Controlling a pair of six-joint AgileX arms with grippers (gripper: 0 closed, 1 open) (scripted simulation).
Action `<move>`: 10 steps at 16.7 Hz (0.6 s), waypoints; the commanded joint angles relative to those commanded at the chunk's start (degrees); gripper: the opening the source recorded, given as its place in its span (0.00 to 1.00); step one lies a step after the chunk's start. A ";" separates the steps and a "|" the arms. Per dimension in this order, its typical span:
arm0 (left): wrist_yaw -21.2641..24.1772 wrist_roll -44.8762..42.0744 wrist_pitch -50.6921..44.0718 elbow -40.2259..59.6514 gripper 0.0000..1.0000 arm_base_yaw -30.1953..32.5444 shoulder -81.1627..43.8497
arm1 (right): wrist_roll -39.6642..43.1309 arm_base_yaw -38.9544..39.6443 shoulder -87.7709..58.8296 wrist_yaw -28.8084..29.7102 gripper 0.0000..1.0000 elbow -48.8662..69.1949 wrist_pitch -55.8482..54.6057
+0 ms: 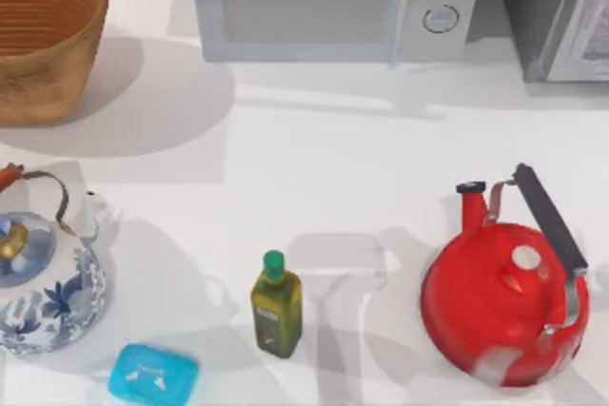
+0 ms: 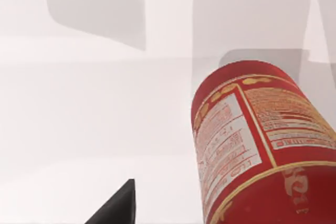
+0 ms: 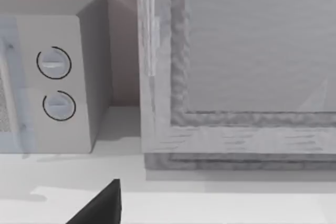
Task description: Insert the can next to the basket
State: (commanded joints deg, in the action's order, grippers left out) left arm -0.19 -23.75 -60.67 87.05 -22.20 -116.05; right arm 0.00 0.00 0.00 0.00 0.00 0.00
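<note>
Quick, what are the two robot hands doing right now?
Left gripper: next to the small red soda can; open or shut cannot be told.
Right gripper: facing the grey box to the right of the microwave; cannot be told.

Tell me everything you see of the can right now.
The can is red, cylindrical, metal by its look, with thin yellow bands and white panels of small red print. It sits close in the left wrist view, leaning in that picture, over the white table. One end runs out of frame, and what touches it cannot be told.

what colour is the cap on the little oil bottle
Green, on the olive oil bottle in front of the table's middle; best seen in the top view.
</note>
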 joint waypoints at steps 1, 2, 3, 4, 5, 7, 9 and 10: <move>0.00 0.00 0.00 0.00 1.00 0.00 0.00 | 0.00 0.00 0.00 0.00 1.00 0.00 0.00; 0.00 0.00 0.00 0.00 1.00 0.00 0.00 | 0.00 0.00 0.00 0.00 1.00 0.00 0.00; 0.00 0.00 0.00 0.00 1.00 0.00 0.00 | 0.00 0.00 0.00 0.00 1.00 0.00 0.00; 0.00 0.00 0.00 0.00 1.00 0.00 0.00 | 0.00 0.00 0.00 0.00 1.00 0.00 0.00; 0.00 0.00 -0.01 0.01 1.00 0.07 0.02 | 0.00 0.00 0.00 0.00 1.00 0.00 0.00; -0.01 -0.05 -1.03 0.90 1.00 0.13 0.21 | 0.00 0.00 0.00 0.00 1.00 0.00 0.00; -0.01 0.07 -3.78 3.06 1.00 0.03 0.68 | 0.00 0.00 0.00 0.00 1.00 0.00 0.00; -0.03 0.08 -5.46 4.29 1.00 0.06 1.00 | 0.00 0.00 0.00 0.00 1.00 0.00 0.00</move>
State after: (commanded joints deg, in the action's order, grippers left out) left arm -0.22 -23.67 -66.13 91.34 -22.15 -115.05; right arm 0.00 0.00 0.00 0.00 0.00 0.00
